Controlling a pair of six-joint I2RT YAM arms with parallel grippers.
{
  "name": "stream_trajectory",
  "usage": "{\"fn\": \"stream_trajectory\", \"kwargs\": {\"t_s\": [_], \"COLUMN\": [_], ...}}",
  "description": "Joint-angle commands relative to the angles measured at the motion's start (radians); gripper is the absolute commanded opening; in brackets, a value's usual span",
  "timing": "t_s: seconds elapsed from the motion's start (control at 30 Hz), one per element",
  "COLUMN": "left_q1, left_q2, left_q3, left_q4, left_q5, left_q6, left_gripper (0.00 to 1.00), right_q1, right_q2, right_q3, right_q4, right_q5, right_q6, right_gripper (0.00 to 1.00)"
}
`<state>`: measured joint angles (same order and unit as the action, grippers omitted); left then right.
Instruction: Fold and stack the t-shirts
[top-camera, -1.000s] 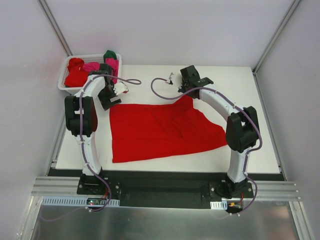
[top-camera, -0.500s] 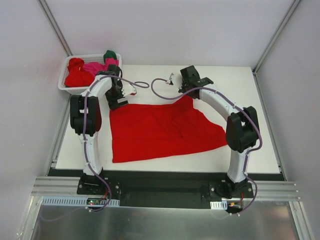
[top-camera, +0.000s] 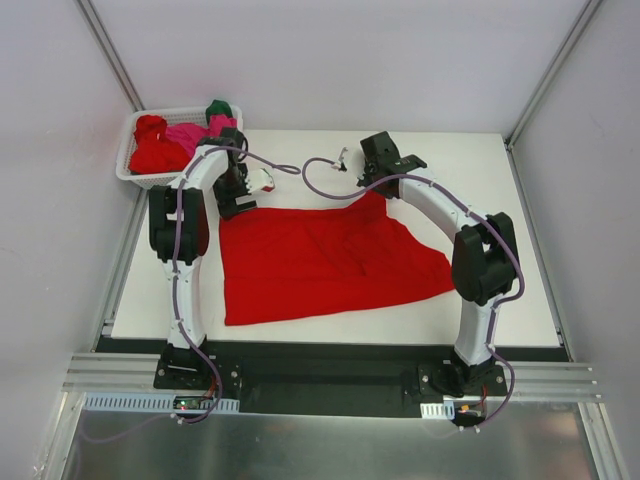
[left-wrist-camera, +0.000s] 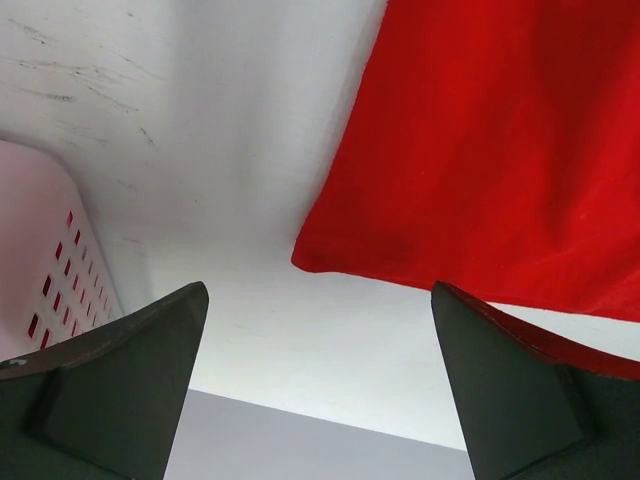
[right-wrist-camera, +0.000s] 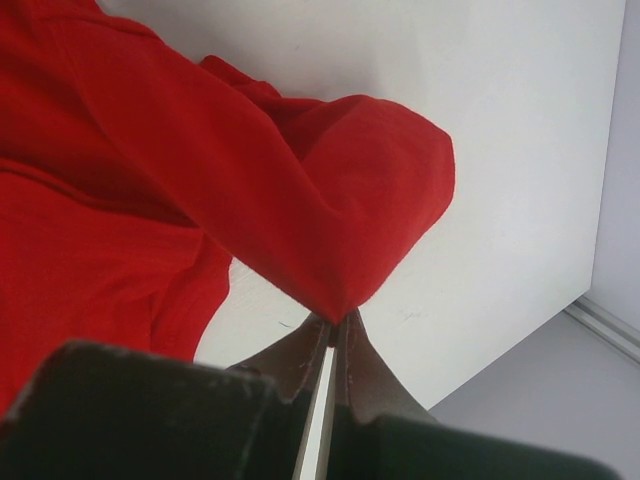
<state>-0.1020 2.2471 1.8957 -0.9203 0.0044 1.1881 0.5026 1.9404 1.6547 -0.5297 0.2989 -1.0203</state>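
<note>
A red t-shirt (top-camera: 320, 262) is seen spread over the middle of the table (top-camera: 500, 170). A fold at its far edge is kept pinched in the shut right tool (right-wrist-camera: 332, 322), which is unmoved. The left tool (left-wrist-camera: 318, 290), wide and empty, is now brought from beside the basket (top-camera: 128, 172) at upper left to the shirt's far left corner, so a second grasp for folding is judged near. More t-shirts (top-camera: 165, 142) are left in the basket.
</note>
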Motion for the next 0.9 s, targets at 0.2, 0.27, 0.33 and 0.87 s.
{"fn": "stream_trajectory", "kwargs": {"t_s": [0.2,0.27,0.33,0.87], "left_q1": [0.033,0.033,0.033,-0.004], "left_q2": [0.060,0.063,0.068,0.075], "left_q3": [0.036,0.032,0.034,-0.073], "left_q4": [0.034,0.034,0.032,-0.005], "left_q5": [-0.023,-0.030,-0.035,-0.145], "left_q6": [0.048,0.051,0.053,0.071], "left_gripper": [0.84,0.84,0.85,0.87], "right_q1": [0.008,0.010,0.013,0.016], "right_q2": [-0.034,-0.032,-0.029,-0.011], "right_q3": [0.019,0.020,0.024,0.047], "right_q4": [-0.013,-0.018,-0.016,-0.024], "right_q5": [0.006,0.003,0.005,-0.003], "right_q6": [0.028,0.028,0.029,0.035], "right_gripper": [0.01,0.01,0.01,0.01]}}
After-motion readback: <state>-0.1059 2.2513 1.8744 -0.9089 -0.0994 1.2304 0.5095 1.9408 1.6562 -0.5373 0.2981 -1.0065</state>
